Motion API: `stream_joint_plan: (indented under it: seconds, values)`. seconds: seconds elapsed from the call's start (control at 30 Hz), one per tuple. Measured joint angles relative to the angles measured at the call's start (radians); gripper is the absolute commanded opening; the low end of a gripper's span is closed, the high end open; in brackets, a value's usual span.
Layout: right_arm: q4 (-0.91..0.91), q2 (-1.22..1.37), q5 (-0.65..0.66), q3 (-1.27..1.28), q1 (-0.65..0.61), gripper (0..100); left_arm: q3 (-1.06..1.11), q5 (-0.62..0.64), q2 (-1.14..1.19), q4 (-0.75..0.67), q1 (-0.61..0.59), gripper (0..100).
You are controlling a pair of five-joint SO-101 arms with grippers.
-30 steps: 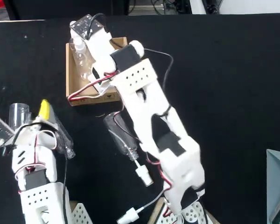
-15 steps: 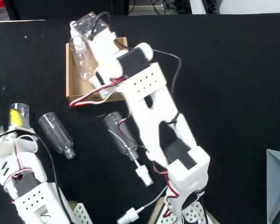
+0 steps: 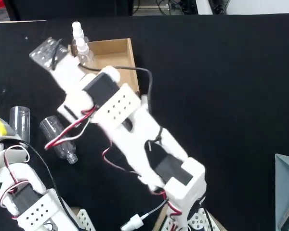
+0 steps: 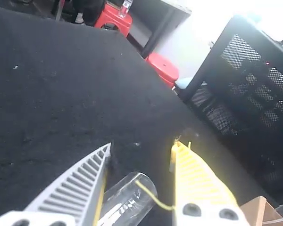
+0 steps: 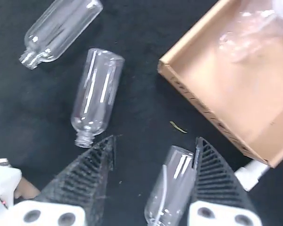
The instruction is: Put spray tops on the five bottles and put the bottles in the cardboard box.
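Overhead, finds the right pincer (image 5: 154, 140) spread open at nine o'clock of the cardboard box (image 3: 131, 54), with spray-topped bottles (image 3: 81, 47) in the box's eleven o'clock corner. Finds the left pincer (image 4: 141, 147) likewise open, poised above a loose bottle (image 4: 125, 200) on the surface (image 3: 221, 96).

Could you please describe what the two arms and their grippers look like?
The left arm and the right arm are white plastic with black motor blocks, hole-dotted panels and red, white and black wires. The left gripper has one grey and one yellow ribbed finger; the right gripper has two black ribbed ones.
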Motion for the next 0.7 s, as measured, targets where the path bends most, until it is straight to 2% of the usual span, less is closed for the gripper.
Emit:
stream_joint_plan:
  seconds: [0.3,0.37,0.7]
  values:
    - [-0.087,0.112,-0.015,0.012,-0.087,21.2,0.0,0.0,0.0,0.0,-0.018,18]
    - [-0.135,0.152,-0.08,0.012,-0.097,21.2,0.0,-0.002,0.0,0.0,-0.046,18]
    - [-0.218,0.267,-0.095,0.012,-0.132,21.2,0.0,0.014,0.0,-0.002,-0.155,18]
